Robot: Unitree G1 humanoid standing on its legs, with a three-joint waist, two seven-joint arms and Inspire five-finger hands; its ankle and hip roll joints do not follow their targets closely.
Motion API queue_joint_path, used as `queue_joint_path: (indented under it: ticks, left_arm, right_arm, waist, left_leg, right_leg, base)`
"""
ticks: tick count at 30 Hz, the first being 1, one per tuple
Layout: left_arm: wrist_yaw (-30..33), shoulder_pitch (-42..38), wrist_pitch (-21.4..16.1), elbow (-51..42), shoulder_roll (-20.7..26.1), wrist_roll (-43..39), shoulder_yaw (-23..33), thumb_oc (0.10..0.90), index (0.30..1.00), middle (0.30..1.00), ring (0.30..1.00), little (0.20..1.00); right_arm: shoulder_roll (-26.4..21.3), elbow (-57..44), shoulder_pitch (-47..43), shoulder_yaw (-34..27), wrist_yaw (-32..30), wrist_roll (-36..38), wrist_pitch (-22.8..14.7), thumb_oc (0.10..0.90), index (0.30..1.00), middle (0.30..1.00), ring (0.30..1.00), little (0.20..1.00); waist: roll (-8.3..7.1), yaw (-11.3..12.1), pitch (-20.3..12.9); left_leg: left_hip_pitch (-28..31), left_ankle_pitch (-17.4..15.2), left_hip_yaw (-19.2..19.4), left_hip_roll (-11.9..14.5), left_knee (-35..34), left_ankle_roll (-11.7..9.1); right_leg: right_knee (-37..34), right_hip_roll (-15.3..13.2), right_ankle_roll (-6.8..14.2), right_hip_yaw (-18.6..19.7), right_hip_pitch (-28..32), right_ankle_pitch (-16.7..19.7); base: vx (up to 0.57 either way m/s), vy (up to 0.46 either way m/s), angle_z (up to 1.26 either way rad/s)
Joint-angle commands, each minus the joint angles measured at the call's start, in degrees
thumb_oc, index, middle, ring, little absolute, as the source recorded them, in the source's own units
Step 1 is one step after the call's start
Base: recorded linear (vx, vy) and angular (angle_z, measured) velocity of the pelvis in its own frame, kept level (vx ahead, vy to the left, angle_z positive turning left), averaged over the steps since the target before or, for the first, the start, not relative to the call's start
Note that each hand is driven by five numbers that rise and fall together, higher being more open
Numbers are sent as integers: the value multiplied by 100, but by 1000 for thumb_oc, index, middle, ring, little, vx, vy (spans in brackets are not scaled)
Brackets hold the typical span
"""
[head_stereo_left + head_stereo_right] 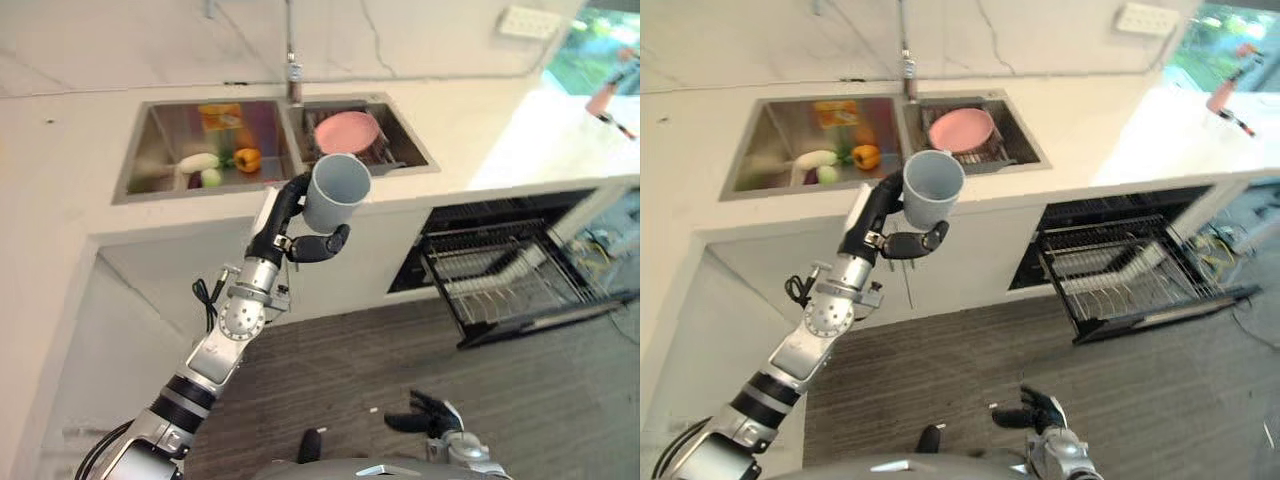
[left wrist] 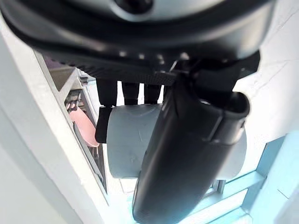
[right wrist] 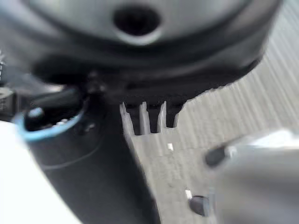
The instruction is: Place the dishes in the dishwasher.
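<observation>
- The countertop (image 1: 70, 200) carries a double sink (image 1: 150, 160); the dishwasher (image 1: 480, 215) stands open under the counter on the robot's right, with its rack (image 1: 520, 285) pulled out over the floor (image 1: 350, 370).
- The rack lies to the right of and below the left hand (image 1: 300, 235). The coming move therefore appears to run rightward and down. The left hand is the nearer hand and is the one carrying the load.
- The pink plate (image 1: 347, 131) rests in the right sink basin; vegetables (image 1: 225, 165) lie in the left basin.
- The grey cup (image 1: 335, 193) is held in the air in front of the counter edge, clear of the sink, its long axis tilted with the open mouth facing up and toward the camera.
- The left hand's fingers and thumb are curled round the cup wall.
- The right hand (image 1: 430, 413) hangs low over the floor, fingers relaxed and holding nothing.
</observation>
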Motion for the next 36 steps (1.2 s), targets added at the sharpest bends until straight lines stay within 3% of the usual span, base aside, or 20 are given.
queue_joint_path:
  ticks: [1,2,3,4,5,6,7,8,9,10,12,15,18,22,23,26,29,31,33,36]
  left_arm:
    - [118,64,-469,-608,72,80,49,400,300,300,300,300]
    - [118,64,-469,-608,72,80,49,400,300,300,300,300]
    - [154,69,-439,-619,103,166,73,400,300,300,300,300]
    - [329,87,-489,-729,208,252,367,400,300,300,300,300]
    - [403,215,-668,-954,320,328,529,400,300,300,300,300]
    - [777,492,-875,-1057,314,322,684,400,300,300,300,300]
    - [655,501,-850,-1149,316,339,663,400,300,300,300,300]
    - [715,440,-797,-1049,320,359,749,400,300,300,300,300]
    - [715,438,-797,-1048,322,359,748,400,300,300,300,300]
    - [775,341,-634,-1160,361,449,845,400,300,300,300,300]
    - [885,344,-561,-1164,310,670,931,400,300,300,300,300]
    - [811,253,-542,-1304,310,756,966,400,300,300,300,300]
    - [876,338,-581,-1393,310,793,1093,400,300,300,300,300]
    - [924,363,-611,-1321,242,760,1180,400,300,300,300,300]
    - [922,328,-649,-1257,155,705,1158,400,300,300,300,300]
    - [1173,323,-671,-1074,81,826,1264,400,300,300,300,300]
    - [1334,492,-726,-953,-50,725,1408,400,300,300,300,300]
    - [1427,518,-709,-933,-121,717,1391,400,300,300,300,300]
    - [1552,583,-676,-920,-142,796,1422,400,300,300,300,300]
    - [1735,706,-693,-968,-90,893,1558,400,300,300,300,300]
  right_arm:
    - [-246,-693,422,-28,-136,101,-403,800,900,900,900,900]
    - [-246,-693,422,-28,-136,101,-403,800,900,900,900,900]
    - [-300,-1027,473,-61,-193,2,-477,800,900,900,900,900]
    - [-761,-1714,904,-442,-81,-58,-559,800,900,900,900,900]
    - [-940,-2153,709,-471,-582,-672,-839,800,900,900,900,900]
    - [-1850,-4813,739,-405,-330,-1146,-2040,800,900,900,900,900]
    - [-1925,-5524,-190,-395,-1145,-1554,-1767,800,900,900,900,900]
    - [-1747,-3912,424,-601,-933,-1739,-1113,800,900,900,900,900]
    - [-1745,-3908,422,-601,-934,-1740,-1117,800,900,900,900,900]
    - [-1748,-5624,869,-1136,-783,-1138,-1125,800,900,900,900,900]
    - [-1782,-6454,1230,-1387,-670,-1442,-1132,800,900,900,900,900]
    - [-1736,-7098,1020,-1623,-790,-1810,-1289,800,900,900,900,900]
    - [-1645,-7307,801,-1689,-878,-1798,-1377,800,900,900,900,900]
    - [-1644,-7373,658,-1649,-846,-1688,-1456,800,900,900,900,900]
    - [-1695,-7419,677,-1686,-845,-1632,-1519,800,900,900,900,900]
    - [-1640,-7380,626,-1595,-833,-1079,-1649,800,900,900,900,900]
    - [-1654,-7600,548,-1450,-804,-946,-1753,800,900,900,900,900]
    - [-1636,-7597,453,-1452,-818,-777,-1817,800,900,900,900,900]
    - [-1514,-7693,308,-1431,-907,-641,-1945,800,900,900,900,900]
    - [-1387,-7802,129,-1351,-1023,-796,-2069,800,900,900,900,900]
  waist:
    - [-221,-55,-230]
    - [-221,-55,-230]
    - [-188,-28,-192]
    - [-161,-72,-102]
    - [-21,57,-33]
    - [47,96,13]
    - [64,196,13]
    - [19,127,18]
    - [17,133,15]
    - [-24,23,-21]
    - [-17,38,-94]
    - [-36,170,-305]
    - [-100,263,-410]
    - [-70,318,-407]
    - [-37,314,-387]
    - [38,250,-255]
    - [33,326,-26]
    - [27,403,21]
    - [4,533,23]
    - [24,673,-46]
  left_leg:
    - [112,-751,1182,487,22,-460]
    - [112,-751,1182,487,22,-460]
    - [138,-763,1322,536,22,-465]
    - [177,-734,1580,645,22,-509]
    - [293,-803,1949,790,22,-528]
    - [321,-771,2111,831,22,-527]
    - [323,-758,2263,866,22,-526]
    - [323,-751,2417,904,22,-555]
    - [319,-750,2422,903,22,-555]
    - [300,-803,2640,970,22,-533]
    - [272,-806,2743,987,22,-524]
    - [268,-821,3014,1086,22,-573]
    - [316,-823,3258,1151,22,-649]
    - [338,-678,3361,1404,22,-822]
    - [306,-497,3260,1637,22,-976]
    - [333,-224,3226,1962,134,-1201]
    - [-101,-137,2948,2139,1383,-1305]
    - [-341,-95,2819,1960,1493,-1281]
    - [-671,-253,2706,1457,1140,-1101]
    - [-664,-217,2562,1330,741,-1016]
  right_leg:
    - [-602,32,152,15,-509,1298]
    - [-602,32,152,15,-509,1298]
    - [-581,-27,168,-293,-642,1332]
    - [-489,-190,170,-1017,-842,1351]
    - [-388,-455,56,-2305,-889,1222]
    - [-267,-529,42,-2672,-913,1151]
    - [-137,-644,35,-2798,-834,1093]
    - [-62,-717,48,-2832,-750,1074]
    - [-62,-717,48,-2826,-756,1076]
    - [48,-836,61,-2783,-576,1045]
    - [53,-957,93,-2722,-486,1077]
    - [-244,-1441,253,-2976,-163,1399]
    - [-778,-1541,391,-3227,52,1520]
    - [-910,-1367,335,-3210,55,1253]
    - [-910,-1129,217,-3083,111,977]
    - [-910,-858,29,-3211,257,788]
    - [-910,-705,-194,-3235,425,628]
    - [-910,-726,-226,-3313,518,579]
    - [-910,-717,-221,-3363,536,583]
    - [-910,-650,-190,-3353,497,600]
  base:
    - [-125,80,-81]
    - [-53,13,-100]
    - [-128,19,-128]
    - [-180,103,-141]
    - [-198,152,-103]
    - [-171,178,-128]
    - [-200,84,-204]
    - [-142,19,-219]
    - [-195,-53,-127]
    - [-126,-45,-35]
    - [-65,-75,-54]
    - [-4,-189,-61]
    - [29,-209,-74]
    - [21,-263,-20]
    - [27,-322,-28]
    - [34,-349,7]
    - [45,-266,-1]
    - [76,-138,-2]
    - [115,-82,12]
    - [138,8,10]
